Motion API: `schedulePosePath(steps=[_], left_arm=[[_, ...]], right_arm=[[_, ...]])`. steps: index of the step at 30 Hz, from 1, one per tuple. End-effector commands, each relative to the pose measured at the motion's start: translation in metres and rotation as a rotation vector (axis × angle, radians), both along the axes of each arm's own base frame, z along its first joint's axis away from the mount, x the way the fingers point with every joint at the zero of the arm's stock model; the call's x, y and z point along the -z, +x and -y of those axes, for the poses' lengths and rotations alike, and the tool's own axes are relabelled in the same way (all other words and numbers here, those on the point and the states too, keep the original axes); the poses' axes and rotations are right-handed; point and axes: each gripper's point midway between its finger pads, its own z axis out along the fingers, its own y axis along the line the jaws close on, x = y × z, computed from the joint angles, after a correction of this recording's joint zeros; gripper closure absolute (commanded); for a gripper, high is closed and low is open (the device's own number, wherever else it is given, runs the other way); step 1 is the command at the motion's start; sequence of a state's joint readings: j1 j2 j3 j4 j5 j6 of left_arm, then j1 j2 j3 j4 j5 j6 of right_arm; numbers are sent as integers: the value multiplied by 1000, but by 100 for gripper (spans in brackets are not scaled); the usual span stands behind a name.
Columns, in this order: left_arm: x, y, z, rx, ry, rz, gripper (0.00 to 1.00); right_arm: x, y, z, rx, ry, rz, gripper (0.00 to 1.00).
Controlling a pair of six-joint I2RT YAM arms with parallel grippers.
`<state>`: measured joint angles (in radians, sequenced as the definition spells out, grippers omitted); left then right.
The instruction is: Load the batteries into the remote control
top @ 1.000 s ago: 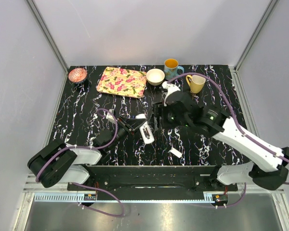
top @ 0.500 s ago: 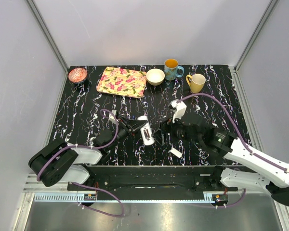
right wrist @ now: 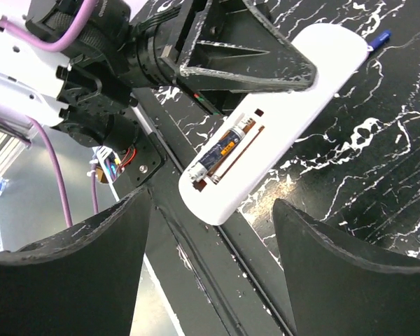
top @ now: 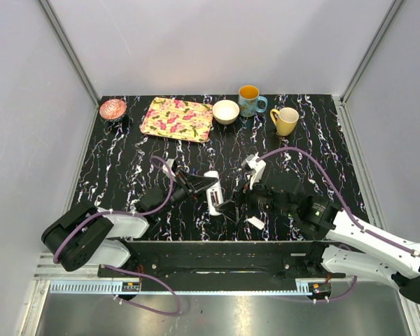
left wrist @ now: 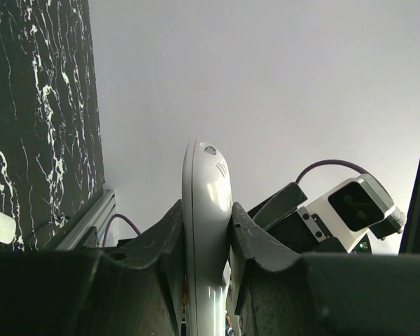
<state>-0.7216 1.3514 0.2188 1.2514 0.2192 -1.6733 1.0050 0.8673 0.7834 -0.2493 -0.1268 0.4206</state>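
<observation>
Clamped remote [top: 213, 192] in left hand [top: 196, 185], shut tight on it, over near middle of surface [top: 126, 154]. Showed one battery [right wrist: 220, 148] seated in its open bay. Held right hand [top: 236, 201] spread wide just beside remote, gripping nothing. Noted cover [top: 255, 222] on surface nearby.

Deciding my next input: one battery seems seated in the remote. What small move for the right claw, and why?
The left claw grips the remote control with one battery seated; the slot beside it looks empty, and the right claw is open, holding nothing. Probably move it a little closer to the remote to press the seated battery home.
</observation>
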Motion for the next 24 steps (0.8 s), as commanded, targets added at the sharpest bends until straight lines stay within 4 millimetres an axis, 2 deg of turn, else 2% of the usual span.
schedulePosePath(steps=[1,9,24], left_arm=[[-114,-29,-22,25,-314,364,100],[-118,-34,-19,49,-315,387,100],[-120,-40,-22,57,-312,413,100]], right_arm=[[-11,-5,-11,-72,55,46,21],[0,2,-10,-41,25,47,21],[2,10,-11,-15,5,63,23]])
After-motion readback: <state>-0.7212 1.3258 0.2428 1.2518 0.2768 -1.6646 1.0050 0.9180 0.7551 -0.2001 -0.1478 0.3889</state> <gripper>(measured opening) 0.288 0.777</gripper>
